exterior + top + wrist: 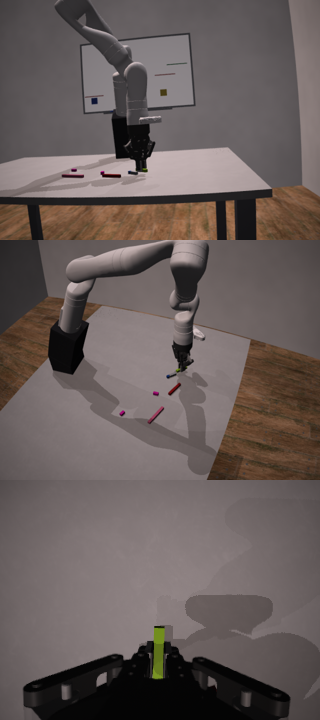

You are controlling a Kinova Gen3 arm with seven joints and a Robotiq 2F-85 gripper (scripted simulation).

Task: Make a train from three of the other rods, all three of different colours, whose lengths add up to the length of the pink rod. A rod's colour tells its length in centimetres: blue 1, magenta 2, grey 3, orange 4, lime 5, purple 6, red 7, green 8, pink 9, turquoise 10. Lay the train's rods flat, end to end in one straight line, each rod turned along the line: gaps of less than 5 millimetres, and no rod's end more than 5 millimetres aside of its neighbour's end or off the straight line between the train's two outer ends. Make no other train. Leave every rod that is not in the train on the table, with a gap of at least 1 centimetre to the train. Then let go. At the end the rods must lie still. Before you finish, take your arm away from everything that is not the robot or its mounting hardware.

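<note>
My gripper point(183, 369) is shut on the lime rod point(178, 370), low over the table, with the rod at or just above the surface. The lime rod also shows in the wrist view point(159, 652) and in the exterior view point(144, 170). Just left of it lie a grey rod point(172, 374) and a small blue rod point(168, 376), end to end, roughly in line with the lime rod. The red rod point(174, 388), the pink rod point(155, 414) and two magenta rods point(155, 393) point(122, 413) lie nearer the front.
The arm's black base point(67, 345) stands at the table's back left. The table's right edge point(232, 405) is well to the gripper's right. A whiteboard point(139, 72) hangs on the far wall.
</note>
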